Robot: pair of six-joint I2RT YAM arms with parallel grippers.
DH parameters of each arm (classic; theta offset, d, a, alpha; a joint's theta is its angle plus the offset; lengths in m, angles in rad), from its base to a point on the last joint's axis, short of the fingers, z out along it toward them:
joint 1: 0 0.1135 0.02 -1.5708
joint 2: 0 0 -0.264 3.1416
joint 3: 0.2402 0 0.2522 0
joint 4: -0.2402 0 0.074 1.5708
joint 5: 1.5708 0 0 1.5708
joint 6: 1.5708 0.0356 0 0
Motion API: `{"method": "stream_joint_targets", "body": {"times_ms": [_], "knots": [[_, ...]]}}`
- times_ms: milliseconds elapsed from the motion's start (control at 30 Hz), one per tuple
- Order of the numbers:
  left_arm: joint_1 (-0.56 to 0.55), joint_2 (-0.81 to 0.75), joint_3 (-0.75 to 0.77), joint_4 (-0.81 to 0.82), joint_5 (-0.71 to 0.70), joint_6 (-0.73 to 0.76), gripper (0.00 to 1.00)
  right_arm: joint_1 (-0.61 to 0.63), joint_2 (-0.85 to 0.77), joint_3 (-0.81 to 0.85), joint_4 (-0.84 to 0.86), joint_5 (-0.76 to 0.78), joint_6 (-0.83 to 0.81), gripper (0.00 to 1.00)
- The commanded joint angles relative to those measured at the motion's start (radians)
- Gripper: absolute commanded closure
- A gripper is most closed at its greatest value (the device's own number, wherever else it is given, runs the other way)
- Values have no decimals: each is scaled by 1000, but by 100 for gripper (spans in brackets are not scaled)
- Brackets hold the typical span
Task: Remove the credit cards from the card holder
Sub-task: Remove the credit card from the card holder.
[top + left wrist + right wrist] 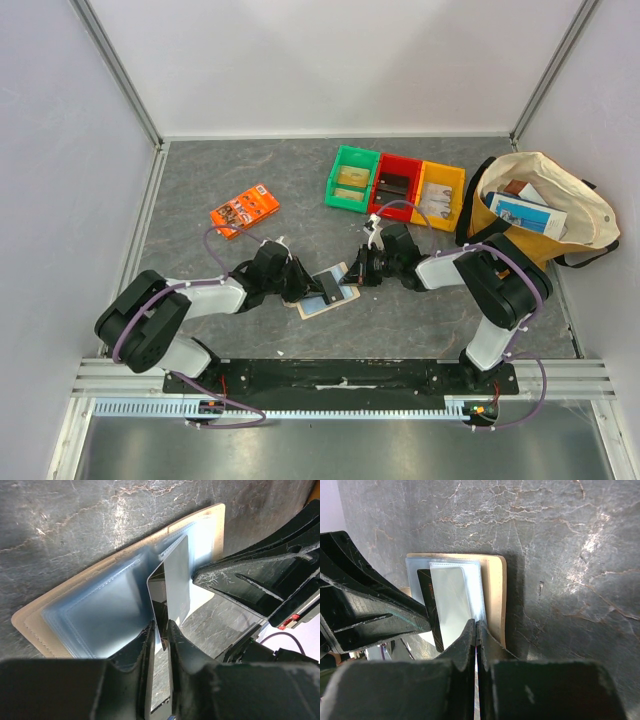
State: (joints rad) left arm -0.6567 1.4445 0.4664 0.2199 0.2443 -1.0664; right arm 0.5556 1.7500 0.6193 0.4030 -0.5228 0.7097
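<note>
The beige card holder (pixel 318 306) lies open on the dark table between my two grippers, its clear sleeves facing up (pixel 100 610). My left gripper (pixel 161 627) is slightly open around a credit card (pixel 176 582) with a pale face and dark back, standing on edge partly out of a sleeve. In the top view the left gripper (pixel 304 284) is at the holder's left side. My right gripper (pixel 476 624) is shut on the edge of the holder's clear sleeve (pixel 479 587), pinning it at the right side (pixel 356 272). The dark-edged card (pixel 426 605) shows beside the pale one (pixel 451 605).
An orange packet (pixel 244 209) lies at the far left. Green (pixel 352 179), red (pixel 395 185) and yellow (pixel 440 194) bins stand at the back. A cloth tote bag (pixel 545 190) stands at the right. White walls enclose the table.
</note>
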Motion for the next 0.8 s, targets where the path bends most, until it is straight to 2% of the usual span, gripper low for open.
{"method": "stream_joint_targets", "body": {"times_ms": [0, 200, 433, 767], "knots": [[2, 16, 21, 19, 3, -27, 75, -11, 71, -32, -196, 176, -87, 100], [2, 47, 28, 44, 13, -33, 76, -11, 71, -32, -194, 176, -88, 100], [2, 7, -11, 30, -10, -40, 98, -11, 74, -32, -194, 176, -88, 100], [20, -147, -113, -33, -31, -44, 98, -11, 69, -29, -205, 187, -87, 100]]}}
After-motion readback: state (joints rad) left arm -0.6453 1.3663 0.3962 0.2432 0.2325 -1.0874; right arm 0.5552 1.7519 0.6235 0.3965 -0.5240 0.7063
